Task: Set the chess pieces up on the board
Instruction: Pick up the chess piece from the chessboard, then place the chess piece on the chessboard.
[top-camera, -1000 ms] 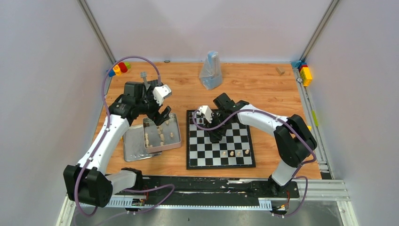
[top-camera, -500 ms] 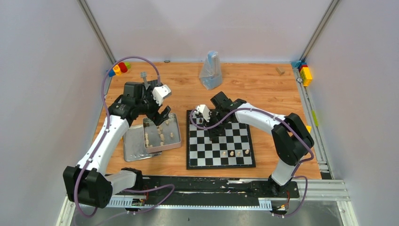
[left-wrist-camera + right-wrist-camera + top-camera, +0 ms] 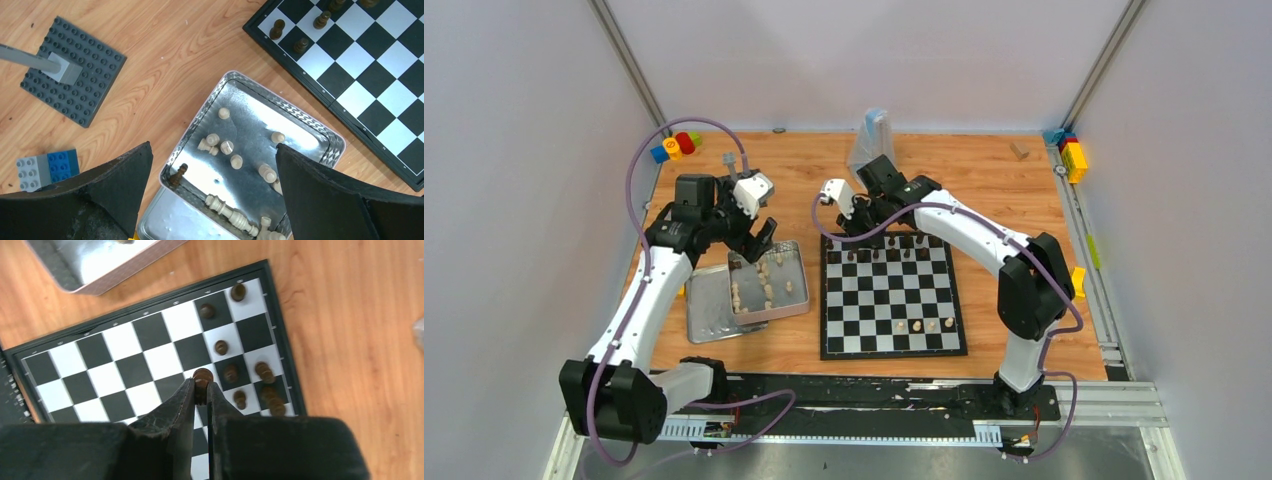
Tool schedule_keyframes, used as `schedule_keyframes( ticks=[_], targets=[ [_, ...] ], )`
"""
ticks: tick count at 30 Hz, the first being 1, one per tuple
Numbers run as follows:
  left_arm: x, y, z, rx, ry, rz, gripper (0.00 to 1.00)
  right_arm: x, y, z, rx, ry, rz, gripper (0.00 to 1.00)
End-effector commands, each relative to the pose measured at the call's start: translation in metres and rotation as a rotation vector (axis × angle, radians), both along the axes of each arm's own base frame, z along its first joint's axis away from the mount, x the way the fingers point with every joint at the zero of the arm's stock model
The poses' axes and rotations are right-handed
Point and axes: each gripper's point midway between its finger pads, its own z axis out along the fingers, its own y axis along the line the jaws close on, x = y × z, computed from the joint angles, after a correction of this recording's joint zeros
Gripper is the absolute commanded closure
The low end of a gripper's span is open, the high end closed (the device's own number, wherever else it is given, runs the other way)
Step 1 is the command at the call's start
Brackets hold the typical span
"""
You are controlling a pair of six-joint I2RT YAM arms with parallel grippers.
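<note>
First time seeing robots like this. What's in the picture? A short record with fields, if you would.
board: chessboard, dark pieces on its far rows, four cream pieces by the arms' edge
tin: open tin, left of the chessboard, holds loose cream figures and one dark figure
left jaws: wide open, empty, above the tin
right jaws: shut on a dark piece over the chessboard
</note>
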Motion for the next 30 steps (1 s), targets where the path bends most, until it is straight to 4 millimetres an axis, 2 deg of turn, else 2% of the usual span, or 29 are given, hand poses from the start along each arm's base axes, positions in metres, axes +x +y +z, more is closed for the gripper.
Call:
schedule_keyframes(
  ticks=[1, 8, 12, 17, 26, 30],
  targets=[
    [0.004, 0.008, 0.013, -0.039, -0.039, 0.053, 0.0, 0.031, 0.003, 0.001, -0.07, -0.074, -0.039, 1.0],
    [0.005, 0.019, 0.013, -0.072, -0.024, 0.092, 0.0, 0.058, 0.013, -0.008, -0.11, -0.103, -0.072, 1.0],
    [0.005, 0.022, 0.014, -0.082, -0.022, 0.098, 0.0, 0.068, 0.02, -0.013, -0.114, -0.103, -0.077, 1.0],
    [0.005, 0.021, 0.013, -0.087, -0.021, 0.089, 0.0, 0.073, 0.025, -0.019, -0.12, -0.091, -0.075, 1.0],
    [0.005, 0.021, 0.012, -0.088, -0.023, 0.09, 0.0, 0.068, 0.026, -0.039, -0.136, -0.041, -0.072, 0.98],
    [0.007, 0.03, 0.01, -0.087, -0.02, 0.119, 0.0, 0.067, 0.027, -0.045, -0.138, -0.025, -0.073, 0.98]
  ],
)
